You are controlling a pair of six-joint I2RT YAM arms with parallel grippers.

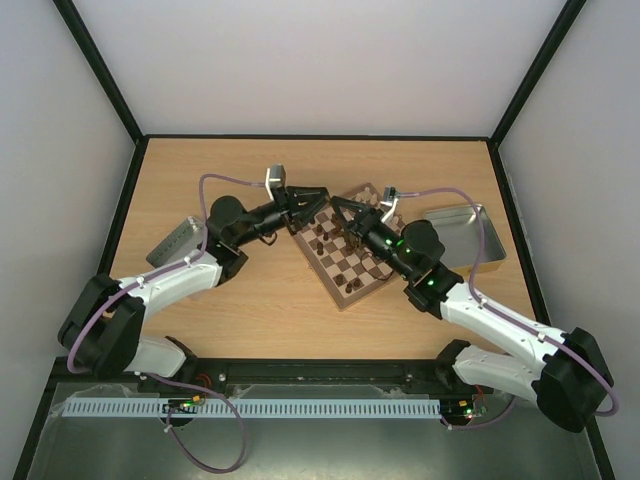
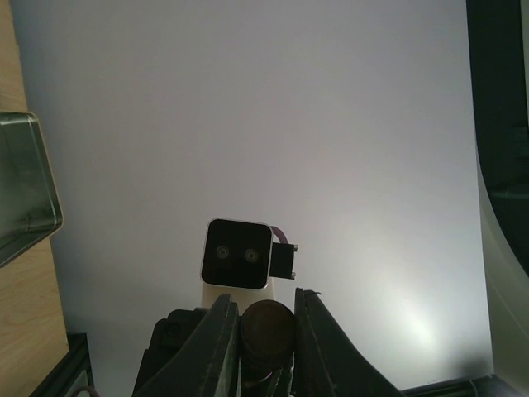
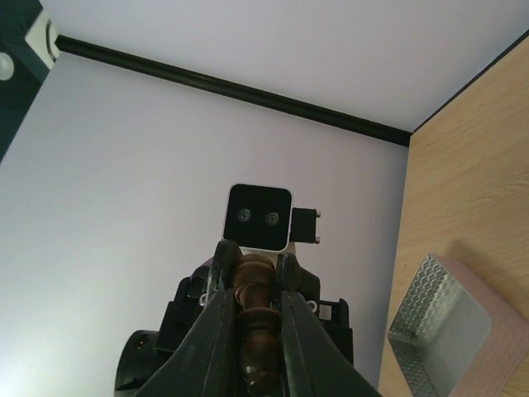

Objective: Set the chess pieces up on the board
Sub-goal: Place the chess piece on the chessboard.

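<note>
The board [image 1: 335, 270] lies at the frame's centre. Over its upper left edge, the left claw [image 2: 264, 308] grasps a dark round piece [image 2: 266, 335] and the right claw [image 3: 253, 253] grasps a brown turned piece [image 3: 254, 308].

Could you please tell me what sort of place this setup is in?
Likely a robotics lab test cell: a wooden table enclosed by plain white walls on a black frame, with a left arm and right arm bolted at its near edge.
</note>
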